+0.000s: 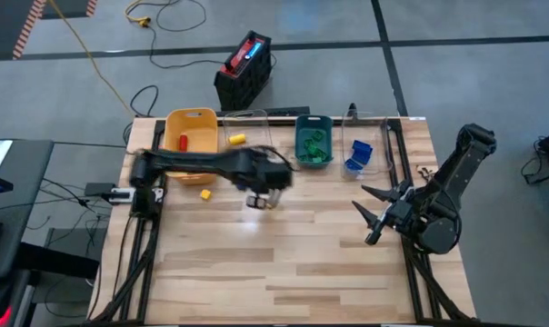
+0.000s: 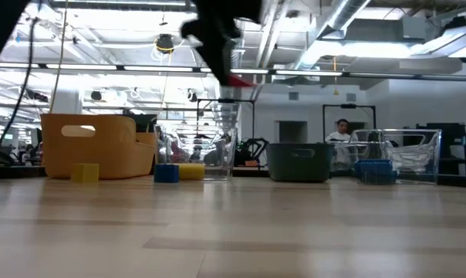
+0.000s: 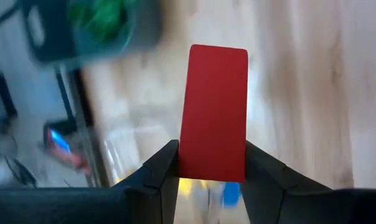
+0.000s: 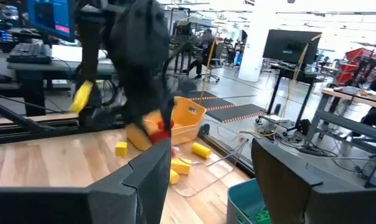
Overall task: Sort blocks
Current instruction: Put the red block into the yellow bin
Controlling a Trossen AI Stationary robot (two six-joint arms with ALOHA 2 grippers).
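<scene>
My left gripper (image 1: 259,200) hangs over the middle of the table's far half, shut on a red block (image 3: 214,106). The low view shows that block (image 2: 237,79) high above the tabletop. A loose yellow block (image 1: 205,193) lies on the wood near the yellow bin (image 1: 191,132). Another yellow block (image 1: 236,139) sits in a clear bin (image 1: 249,127), green blocks (image 1: 314,145) in the teal bin (image 1: 302,127), and blue blocks (image 1: 354,162) in a second clear bin (image 1: 370,145). My right gripper (image 1: 374,215) waits open at the table's right side, holding nothing. My left gripper pinches the red block between its two fingers (image 3: 166,165), on its two long sides (image 3: 187,158) at one end. The rest of the block sticks out past the fingertips. The fingers slant downward from above. The block is lifted clear of the table.
The four bins stand in a row along the far edge. A black and red case (image 1: 244,68) lies on the floor beyond the table. The table's near half (image 1: 274,272) is bare wood. A person (image 2: 342,131) is far off in the room behind.
</scene>
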